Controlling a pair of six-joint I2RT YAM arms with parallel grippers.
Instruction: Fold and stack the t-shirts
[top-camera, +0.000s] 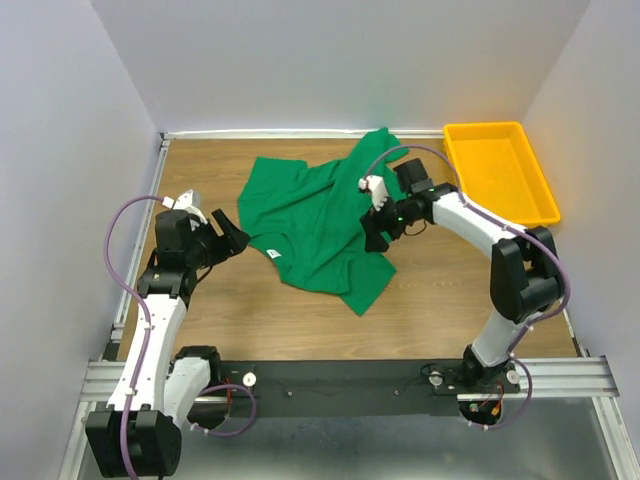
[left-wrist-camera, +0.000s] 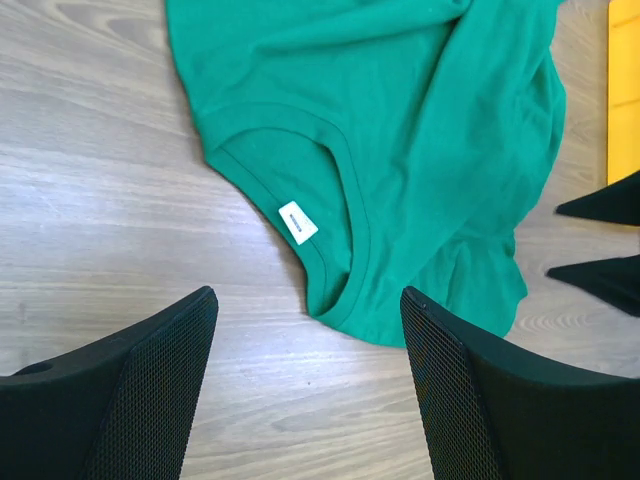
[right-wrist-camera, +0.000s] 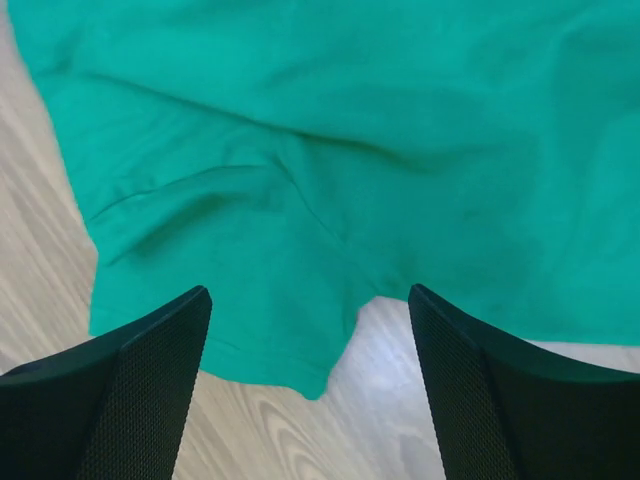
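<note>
The left gripper (top-camera: 232, 232) hovers over bare tabletop (top-camera: 250, 320) just left of the green t-shirt (top-camera: 320, 215), fingers wide and empty. The right gripper (top-camera: 374, 238) hangs over the shirt's right side, fingers wide, holding nothing. The shirt lies crumpled mid-tabletop. A yellow tray (top-camera: 540, 205) sits far right.

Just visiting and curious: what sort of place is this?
Likely a lab test cell: white walls box in a wooden tabletop, two robot arms sit on a metal rail, with a green t-shirt.
</note>
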